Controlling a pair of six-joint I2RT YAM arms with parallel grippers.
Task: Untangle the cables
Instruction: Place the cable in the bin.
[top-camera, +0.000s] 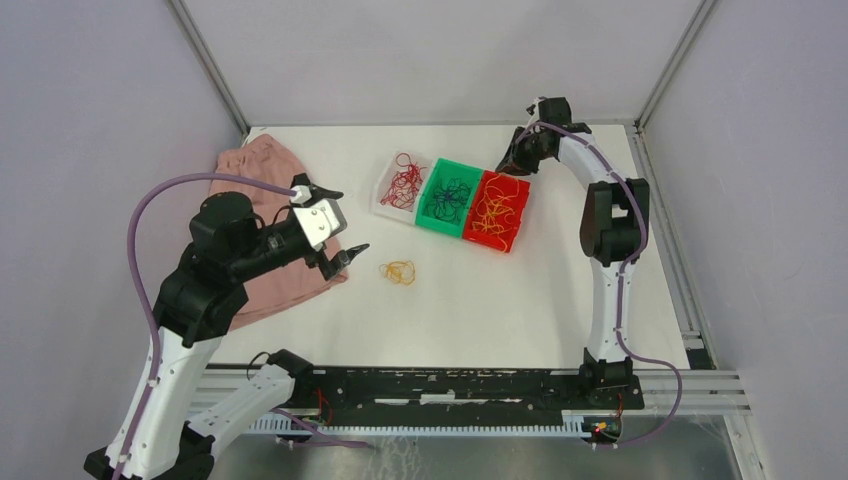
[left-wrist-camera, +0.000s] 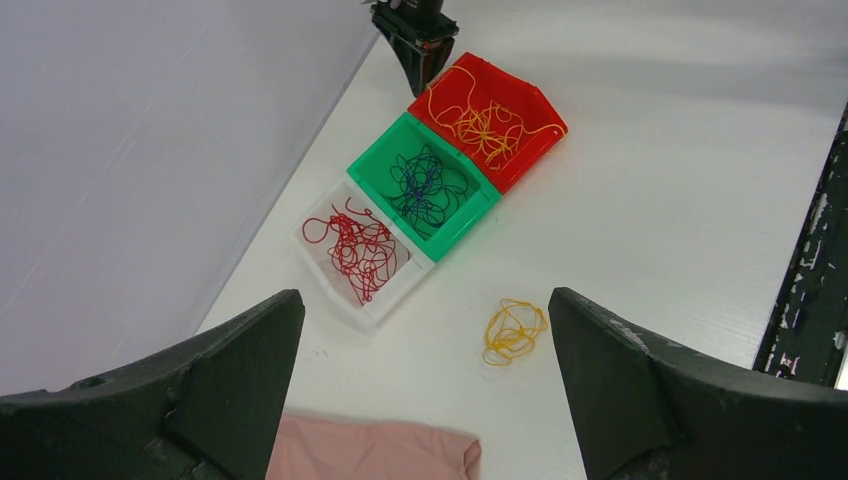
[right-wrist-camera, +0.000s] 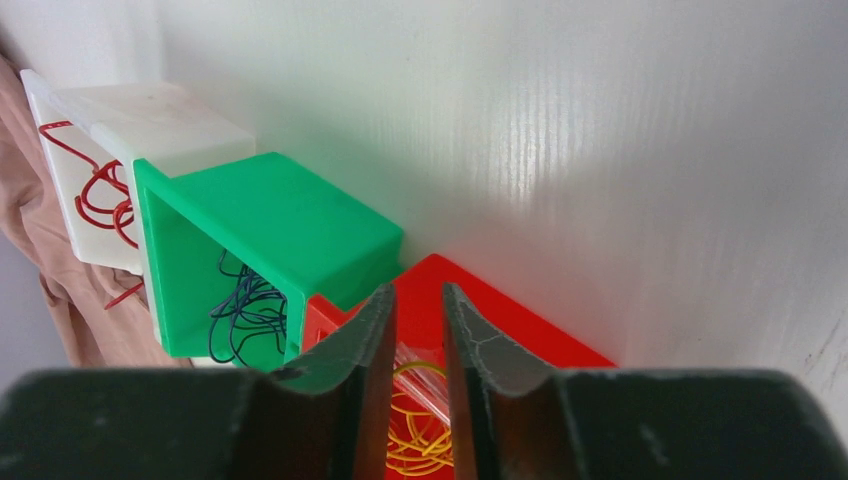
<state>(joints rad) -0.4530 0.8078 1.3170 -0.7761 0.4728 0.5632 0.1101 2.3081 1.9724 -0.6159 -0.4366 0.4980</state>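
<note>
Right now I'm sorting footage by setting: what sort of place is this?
Probably a robot lab cell: two arms bolted at a white table's edge, plain grey walls on metal framing, and small coloured bins of wires.

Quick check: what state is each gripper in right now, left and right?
Left gripper: open wide, holding nothing.
Right gripper: jaws nearly together over the red bin rim; whether it grips anything cannot be told.

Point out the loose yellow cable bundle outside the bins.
In the top view, the loose yellow cable bundle lies on the table left of centre, on the near side of the white bin and just right of the pink cloth.
</note>
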